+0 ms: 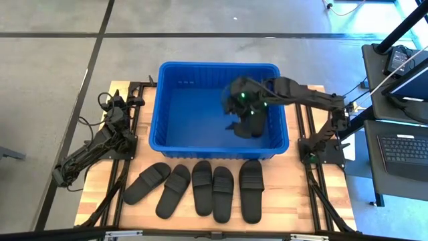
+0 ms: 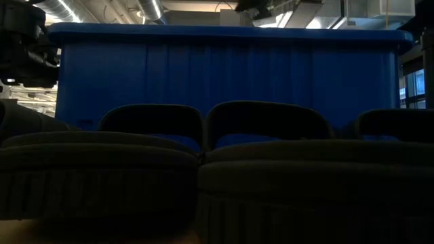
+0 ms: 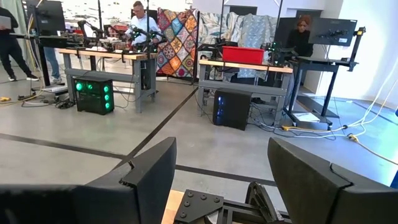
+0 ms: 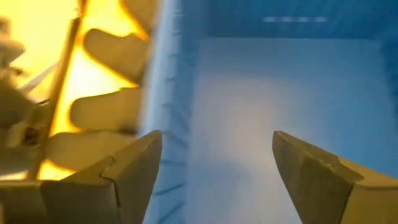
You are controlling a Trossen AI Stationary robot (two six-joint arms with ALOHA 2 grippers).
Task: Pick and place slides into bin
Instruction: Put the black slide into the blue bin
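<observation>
High view: the bin (image 1: 167, 100) is seen at mid-desk (image 1: 281, 214). Five slides (image 1: 214, 191) are counted in a row on the desk just in front of it. The right gripper (image 1: 244, 127) is held over the bin's right half; a dark slide-like shape is seen below it, contact cannot be told. The left gripper (image 1: 120, 102) is parked beside the bin's left wall.

Low view: slide straps are seen in front of the bin wall.

Left wrist view: jaws are spread wide, nothing between.

Right wrist view: jaws are spread wide over the bin floor, empty.
</observation>
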